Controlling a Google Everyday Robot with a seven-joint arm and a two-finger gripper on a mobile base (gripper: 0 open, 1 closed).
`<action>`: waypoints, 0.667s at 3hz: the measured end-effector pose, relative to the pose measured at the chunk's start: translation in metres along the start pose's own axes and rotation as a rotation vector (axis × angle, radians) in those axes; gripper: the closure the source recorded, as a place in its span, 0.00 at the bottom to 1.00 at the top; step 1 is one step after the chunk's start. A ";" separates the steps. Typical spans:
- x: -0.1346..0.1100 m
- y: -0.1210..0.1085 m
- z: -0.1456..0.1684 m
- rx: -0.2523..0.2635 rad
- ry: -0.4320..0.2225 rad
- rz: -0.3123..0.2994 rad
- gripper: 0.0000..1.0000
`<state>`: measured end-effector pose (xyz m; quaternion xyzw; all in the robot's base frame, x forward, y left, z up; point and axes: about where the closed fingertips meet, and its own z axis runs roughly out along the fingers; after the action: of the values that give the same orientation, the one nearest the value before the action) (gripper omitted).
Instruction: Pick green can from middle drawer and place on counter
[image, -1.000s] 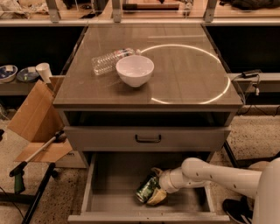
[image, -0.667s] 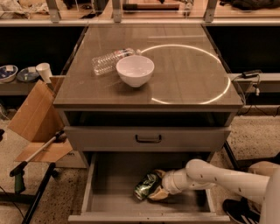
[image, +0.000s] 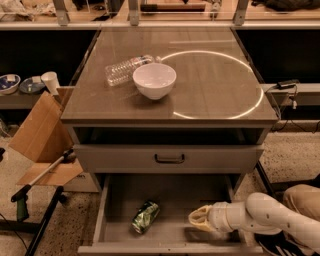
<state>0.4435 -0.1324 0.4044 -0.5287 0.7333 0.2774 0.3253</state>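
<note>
The green can (image: 146, 216) lies on its side, dented, on the floor of the open middle drawer (image: 175, 192), left of centre. My gripper (image: 196, 218) is inside the drawer on the right, low over the floor, a short gap to the right of the can and not touching it. My white arm (image: 260, 217) reaches in from the lower right. The counter (image: 215, 85) above shows the bright ring-shaped reflection.
A white bowl (image: 154, 80) and a clear plastic bottle (image: 125, 70) lying on its side sit on the counter's left half. The shut drawer front with a black handle (image: 169, 159) is just above the open drawer. A cardboard box (image: 40, 135) and a black tool stand to the left.
My gripper was against the can a second ago; it has since pulled away to the right. The can now lies free, a little further left in the drawer.
</note>
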 end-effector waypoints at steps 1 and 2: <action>-0.004 0.014 -0.043 0.044 -0.030 0.020 1.00; -0.011 0.018 -0.059 0.059 -0.039 0.017 1.00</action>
<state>0.4179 -0.1651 0.4519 -0.5073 0.7391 0.2685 0.3525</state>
